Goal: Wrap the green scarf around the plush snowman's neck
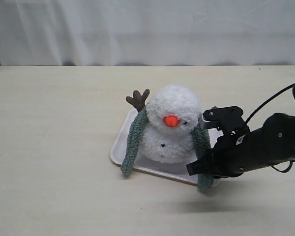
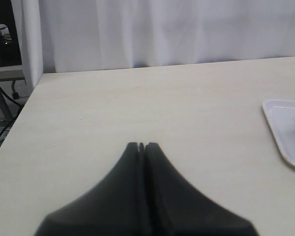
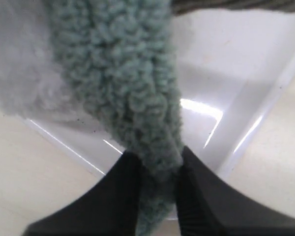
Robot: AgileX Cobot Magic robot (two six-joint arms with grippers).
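In the exterior view the plush snowman (image 1: pixel 169 130) stands upright at the centre of the frame on a white tray (image 1: pixel 119 147), its orange nose turned toward the camera. The green scarf (image 1: pixel 133 147) runs behind the snowman's neck (image 1: pixel 155 129), and each end hangs down its own side of the body. The left end reaches past the tray's edge onto the table (image 1: pixel 54 147). A brown twig arm (image 1: pixel 137 100) sticks up at the upper left of the head. The black right arm enters from the right edge and stretches leftward, low over the table. The right gripper (image 1: pixel 196 169) sits on the lower part of the scarf's right strand, at the tray's lower right corner, and the scarf's tip shows just below it.

In the left wrist view the left gripper (image 2: pixel 141 147) hangs over bare table. Its two fingers (image 2: pixel 130 167) are pressed flat together with nothing between them. One corner of the tray shows at the edge of the view, well apart from the gripper, and a white curtain (image 2: pixel 162 29) hangs beyond the table.

In the right wrist view the right gripper's fingers (image 3: pixel 125 189) pinch the fuzzy strand narrowly between them. The strand rises from the fingers across the glossy tray, beside the snowman's white fluff.
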